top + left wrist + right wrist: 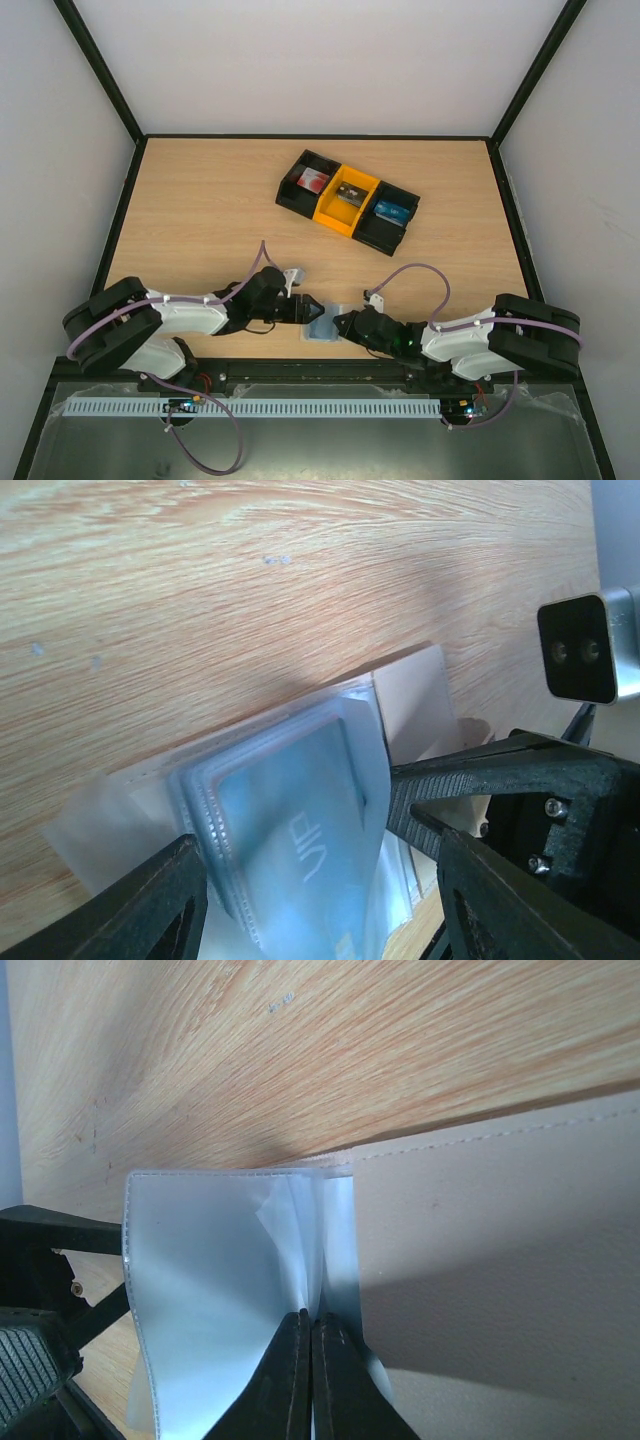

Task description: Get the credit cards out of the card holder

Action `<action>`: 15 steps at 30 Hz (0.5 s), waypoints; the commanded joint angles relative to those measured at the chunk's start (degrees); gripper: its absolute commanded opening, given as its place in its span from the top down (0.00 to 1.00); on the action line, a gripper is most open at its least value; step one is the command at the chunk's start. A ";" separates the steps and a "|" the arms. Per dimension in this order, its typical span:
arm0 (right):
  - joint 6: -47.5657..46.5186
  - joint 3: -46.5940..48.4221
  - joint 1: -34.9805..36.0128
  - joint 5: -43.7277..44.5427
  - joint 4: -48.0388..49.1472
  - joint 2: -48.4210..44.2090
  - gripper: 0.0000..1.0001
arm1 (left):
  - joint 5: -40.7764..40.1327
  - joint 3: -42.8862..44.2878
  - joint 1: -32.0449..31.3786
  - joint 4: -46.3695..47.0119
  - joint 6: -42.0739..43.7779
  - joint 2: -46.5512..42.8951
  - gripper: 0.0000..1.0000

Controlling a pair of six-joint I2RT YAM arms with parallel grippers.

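Translucent card holder (324, 327): our right end effector (311, 1360) pinched it shut; our left end effector (320, 865) stood wide around it.

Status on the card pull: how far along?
Done: the tray holds what look like three cards, one per compartment. In hand: right claw shut on a flap of the card holder, left claw open around a blue card inside it. Left: grip that card, draw it out, check for more.

Lab test cell: white walls (300, 60), wooden table (200, 210).
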 commanded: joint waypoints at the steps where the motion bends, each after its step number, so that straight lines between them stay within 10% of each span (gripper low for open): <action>1: 0.41 -1.42 0.32 2.25 -3.19 1.27 0.98 | -1.59 0.32 -0.27 -3.10 1.28 -1.61 0.35; 15: 0.42 -1.35 0.32 1.83 -2.47 2.04 0.98 | 4.46 -0.52 -0.27 5.61 -2.05 0.28 0.35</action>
